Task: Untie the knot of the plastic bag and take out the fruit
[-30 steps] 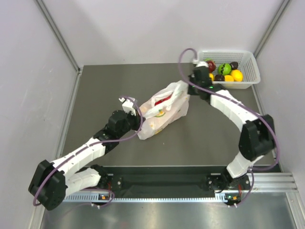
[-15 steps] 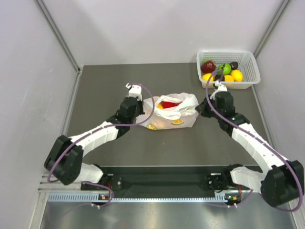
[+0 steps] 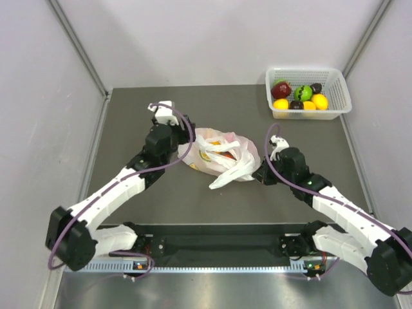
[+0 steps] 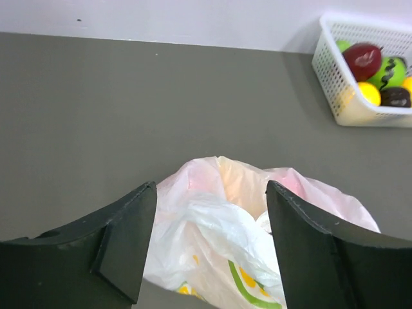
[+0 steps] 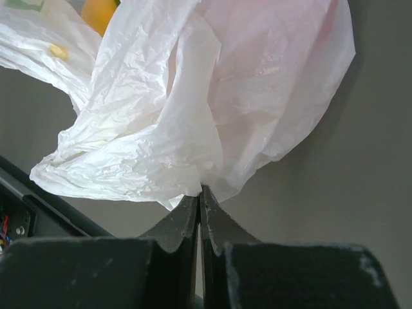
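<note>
your right gripper is pinching a thin fold of the plastic bag, its fingers pressed together on the film. your left gripper is hovering at the bag's left side, fingers apart and gripping nothing. the bag is lying mid-tabletop between the two arms, with its handles lying loose toward the near edge and an orange fruit showing at its mouth. you cannot tell whether the knot is fully undone.

risks: with only one side pinched, a pull is likely dragging the whole bag rather than opening it. the thin film may be tearing or slipping from the pinch, and round fruit may be rolling out over the tabletop.

the white basket, holding other fruit, is sitting in the far right corner, well apart and obstructing nothing. the crumpled handles are covering part of the mouth.
</note>
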